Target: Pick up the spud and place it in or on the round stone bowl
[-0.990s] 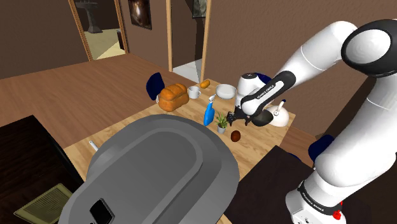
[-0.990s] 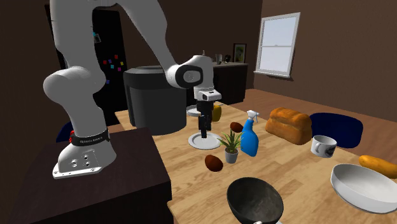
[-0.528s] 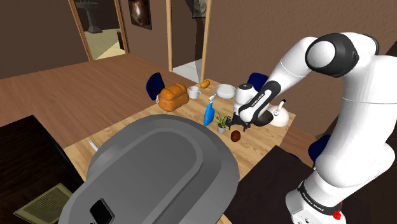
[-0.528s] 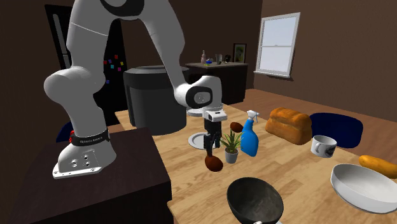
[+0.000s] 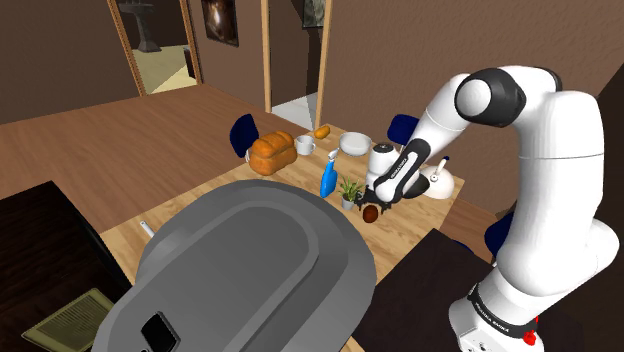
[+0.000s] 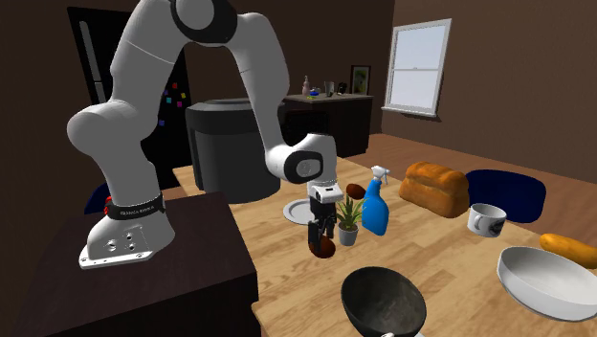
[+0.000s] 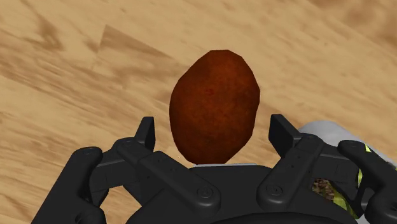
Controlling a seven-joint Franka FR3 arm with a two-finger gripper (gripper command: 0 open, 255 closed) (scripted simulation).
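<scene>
Wrist view showed the potato (image 7: 215, 108) lying on the wooden counter (image 7: 76, 89) between the two black fingers (image 7: 146, 132). They stood wide apart, one on each side, with a gap of bare wood between each tip and the brown skin, so nothing was held yet.

In the second exterior view the gripper (image 6: 319, 233) had come down within the last second. It had hung well above the counter, out over the white plate (image 6: 295, 210) beyond the potted plant (image 6: 347, 220), and it now sat low over the potato (image 6: 322, 247). The potato itself had not shifted and lay just beside the plant, on the side toward the robot's stand. The shoulder view agreed, with the gripper (image 5: 376, 204) dropped onto the potato (image 5: 372, 213) close by the plant (image 5: 348, 190).

The approach looked finished, and closing the fingers seemed the step now due. The dark round bowl (image 6: 384, 302) sat apart from the plant, nearer that camera and by the counter's edge, empty. A lift and a short carry away from the plant would probably follow the grasp.
</scene>
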